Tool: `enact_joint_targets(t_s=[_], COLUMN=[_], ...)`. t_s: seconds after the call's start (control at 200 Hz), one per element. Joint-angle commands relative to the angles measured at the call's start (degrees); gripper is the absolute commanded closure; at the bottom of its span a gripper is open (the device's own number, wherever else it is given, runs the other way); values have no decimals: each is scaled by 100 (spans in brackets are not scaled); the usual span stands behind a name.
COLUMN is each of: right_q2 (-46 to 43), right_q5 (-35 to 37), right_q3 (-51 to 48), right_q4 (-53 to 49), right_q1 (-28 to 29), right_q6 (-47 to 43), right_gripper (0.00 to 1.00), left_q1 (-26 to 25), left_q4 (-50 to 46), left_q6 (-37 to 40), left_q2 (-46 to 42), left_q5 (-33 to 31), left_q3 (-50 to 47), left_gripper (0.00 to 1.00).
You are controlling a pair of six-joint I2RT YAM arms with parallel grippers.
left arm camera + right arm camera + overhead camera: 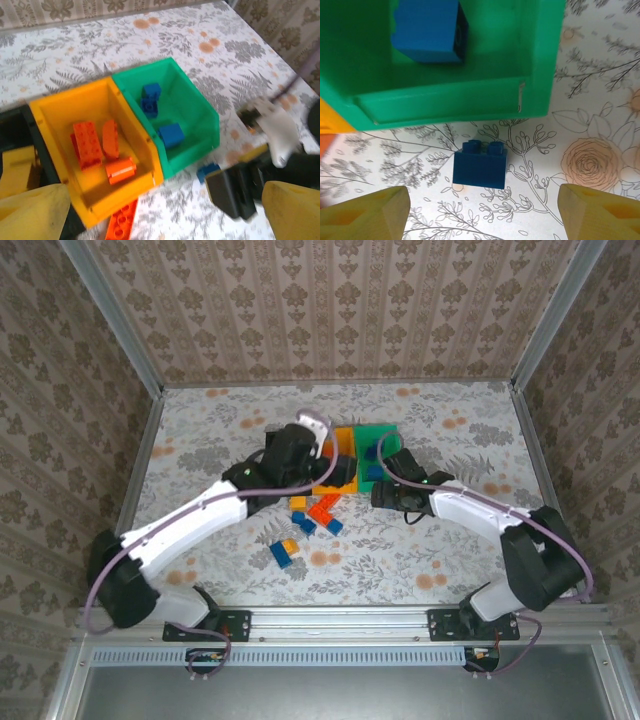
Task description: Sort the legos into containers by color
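The yellow fingers (35, 212) of the left tool (164, 210) stand at the two lower corners of the left wrist view, spread wide and released, with nothing between them. Just beyond them are the containers. The orange-yellow bin (50, 107) holds three orange-red bricks (87, 144). The green bin (200, 107), joined to its right side, holds three blue bricks (171, 135). The black bin (15, 127) is cut off at the left edge. Something yellow lies in it, but I cannot tell its shape. One orange-red brick (121, 222) lies on the flowered tabletop (210, 30) just in front of the orange-yellow bin. A dark blue brick (206, 171) lies near the front corner of the green bin. The right wrist view shows this dark blue brick clearly: it stands upright with two studs on top, just in front of the green wall and apart from it. It lies between the fingers (370, 215) of the right tool (482, 200), which are open and do not touch it. In this view one blue brick in the green bin is cut by the upper edge. The top view adds several loose bricks (283, 553), blue and orange, on the tabletop between the two arms. There the left arm covers much of the bins, and what they contain is hard to see. In the left wrist view the right tool is blurred.
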Motion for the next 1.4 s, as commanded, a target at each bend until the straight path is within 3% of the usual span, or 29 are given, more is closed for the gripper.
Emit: enact_joint_targets(t_s=[0.0, 0.175, 0.42, 0.71, 0.91, 1.06, 1.175, 1.395], right_q2=[295, 781, 1160, 625, -523, -1038, -678, 896], right_q5=[299, 451, 572, 366, 141, -60, 139, 518], right_q3=[245, 299, 457, 198, 146, 649, 1322, 2429], right_q4=[126, 463, 507, 304, -240, -505, -637, -485], right_q1=[97, 104, 104, 117, 213, 212, 193, 3], right_q6=[-96, 27, 32, -8, -121, -213, -342, -346], right_gripper=[22, 28, 49, 67, 68, 66, 65, 65], left_q1=[-71, -175, -152, -101, -69, -64, -69, -59], left_q4=[-60, -9, -359, -414, -447, -416, -407, -588], left_q6=[-396, -830, -1296, -1392, -1406, -1423, -1460, -1528], left_q2=[-600, -1601, -2056, -2329, -2336, -2346, -2375, -2426], left_q5=[-454, -895, -1208, -1311, -1343, -1259, -1240, -1215], left_q3=[-817, -1966, -2627, -2913, -2953, -2953, -2978, -2989], left_gripper=[0, 0, 0, 0, 0, 0, 0, 0])
